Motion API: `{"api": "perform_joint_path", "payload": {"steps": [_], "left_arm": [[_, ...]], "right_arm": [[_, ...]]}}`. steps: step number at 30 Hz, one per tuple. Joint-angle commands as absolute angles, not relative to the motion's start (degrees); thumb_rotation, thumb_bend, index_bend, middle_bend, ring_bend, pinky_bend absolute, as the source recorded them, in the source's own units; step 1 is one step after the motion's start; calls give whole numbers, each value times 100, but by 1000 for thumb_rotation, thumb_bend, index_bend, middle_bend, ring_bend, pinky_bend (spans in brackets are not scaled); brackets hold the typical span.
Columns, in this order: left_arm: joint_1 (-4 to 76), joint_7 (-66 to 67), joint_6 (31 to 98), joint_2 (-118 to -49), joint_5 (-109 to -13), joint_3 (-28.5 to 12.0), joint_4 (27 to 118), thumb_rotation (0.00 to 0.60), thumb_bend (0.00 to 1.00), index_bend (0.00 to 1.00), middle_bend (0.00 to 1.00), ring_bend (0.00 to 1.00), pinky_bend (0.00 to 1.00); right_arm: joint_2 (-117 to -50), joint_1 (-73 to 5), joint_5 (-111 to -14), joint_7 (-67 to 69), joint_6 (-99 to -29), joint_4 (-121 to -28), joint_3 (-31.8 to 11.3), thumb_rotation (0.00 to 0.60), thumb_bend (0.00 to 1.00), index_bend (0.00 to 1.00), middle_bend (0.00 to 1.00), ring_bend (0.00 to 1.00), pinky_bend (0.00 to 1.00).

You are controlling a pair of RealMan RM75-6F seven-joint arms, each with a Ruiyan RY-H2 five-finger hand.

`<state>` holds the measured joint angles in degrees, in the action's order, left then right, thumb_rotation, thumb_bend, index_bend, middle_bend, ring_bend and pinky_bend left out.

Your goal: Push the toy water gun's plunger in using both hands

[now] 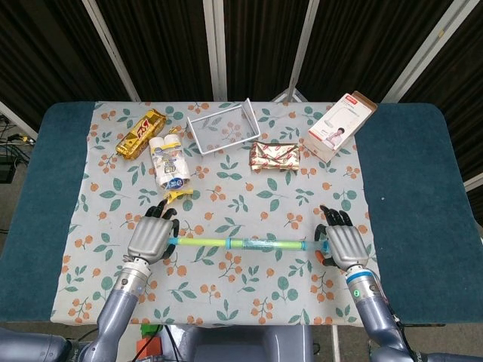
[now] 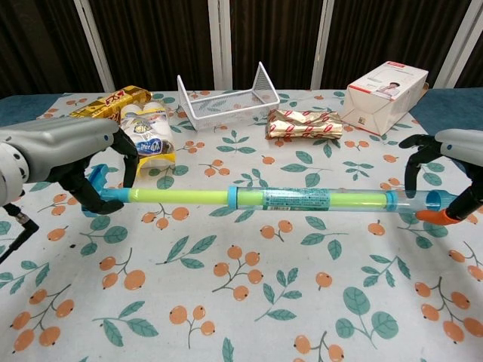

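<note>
The toy water gun is held crosswise above the table's front, a clear blue barrel with a yellow-green plunger rod sticking out to the left. My left hand curls its fingers around the blue plunger handle at the rod's end. My right hand arches its fingers over the barrel's far end, with its orange thumb tip beneath. Part of the rod shows inside the barrel.
At the back stand a white wire basket, a gold snack bag, a pack of small bottles, a gold wrapped packet and a white carton. The floral cloth covers the table's middle.
</note>
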<state>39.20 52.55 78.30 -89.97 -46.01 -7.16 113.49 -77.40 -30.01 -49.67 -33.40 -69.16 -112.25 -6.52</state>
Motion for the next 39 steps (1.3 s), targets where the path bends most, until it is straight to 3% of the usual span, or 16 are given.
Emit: {"api": "perform_joint_path", "payload": {"steps": [1, 35, 37, 39], "left_arm": [[3948, 5299, 7870, -9051, -4601, -719, 11364, 600, 497, 615, 215, 53, 162], [4159, 5531, 8157, -9492, -4430, -830, 11433, 600, 496, 601, 206, 53, 162], [4157, 5523, 8168, -9514, -4444, -818, 11426, 600, 483, 558, 185, 53, 161], [4153, 5523, 8170, -9518, -4452, -795, 11440, 600, 423, 474, 143, 49, 154]], "right_arm": [[-7740, -3016, -5022, -3371, -6964, -11315, -640, 600, 380, 624, 18, 0, 0], [-7737, -3075, -5056, -3459, -7137, -11639, -527, 600, 379, 623, 29, 0, 0], [-7736, -3077, -5051, -3458, -7133, -11637, -519, 600, 379, 550, 28, 0, 0], [-7728, -3076, -5067, -3468, -7132, -11617, -496, 600, 380, 302, 13, 0, 0]]}}
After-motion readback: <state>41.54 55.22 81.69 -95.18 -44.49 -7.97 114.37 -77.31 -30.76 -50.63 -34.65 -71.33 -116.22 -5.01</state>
